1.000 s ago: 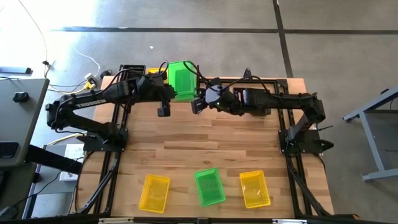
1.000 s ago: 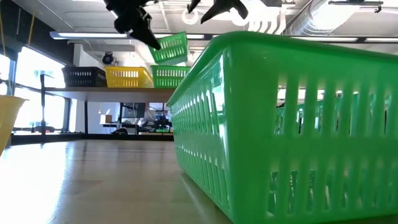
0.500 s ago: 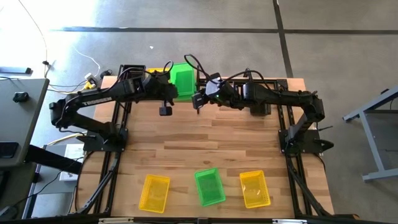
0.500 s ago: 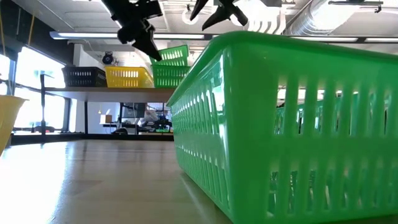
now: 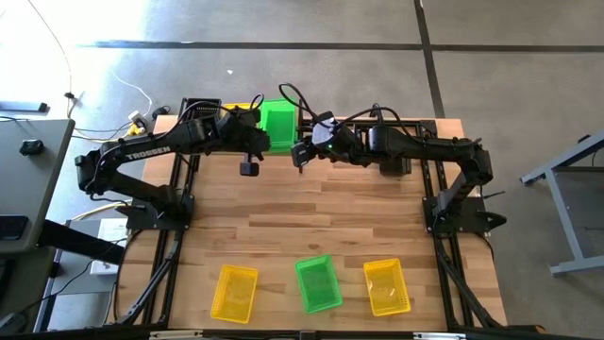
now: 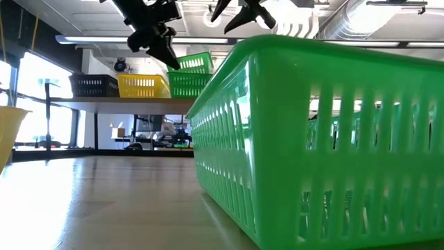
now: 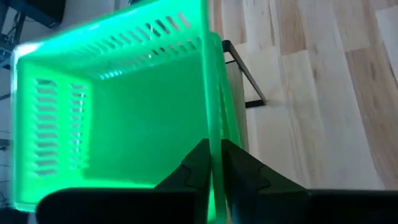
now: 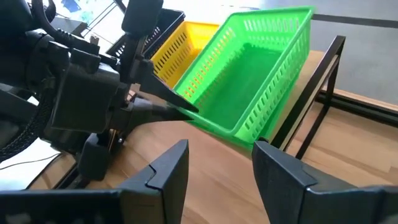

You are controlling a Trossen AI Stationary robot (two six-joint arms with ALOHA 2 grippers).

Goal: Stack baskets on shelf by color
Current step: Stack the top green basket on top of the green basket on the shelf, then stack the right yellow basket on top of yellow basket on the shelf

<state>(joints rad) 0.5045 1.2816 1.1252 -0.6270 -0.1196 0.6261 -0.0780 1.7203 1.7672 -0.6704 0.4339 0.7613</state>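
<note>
My left gripper (image 5: 255, 144) is shut on a bright green basket (image 5: 278, 121) over the shelf (image 6: 132, 101) at the table's far edge. In the low view this basket (image 6: 191, 62) sits tilted just above another green basket (image 6: 186, 85) on the shelf, beside a yellow basket (image 6: 142, 85) and a black basket (image 6: 94, 85). Whether the two green ones touch, I cannot tell. My right gripper (image 8: 217, 171) is open and hovers just near of the held basket (image 8: 255, 81), touching nothing. My left gripper pinches a wall of the green basket at its rim (image 7: 211, 146), close to the near left corner (image 8: 189, 111), with one finger inside and one outside. The fingers (image 8: 163, 106) come from the table's left and near side. The basket is held tilted over the shelf.
Three more baskets lie along the table's near edge: a yellow one (image 5: 236, 293), a green one (image 5: 319, 283) and another yellow one (image 5: 387, 286). The shelf's black end upright (image 8: 314, 99) stands right of the held basket. Bare wood lies between the arms and the near baskets.
My left gripper has lowered the green basket almost straight down, closer to the green basket on the shelf, and the basket's tilt has lessened. My right gripper has shifted a little toward the far edge and stayed open.
</note>
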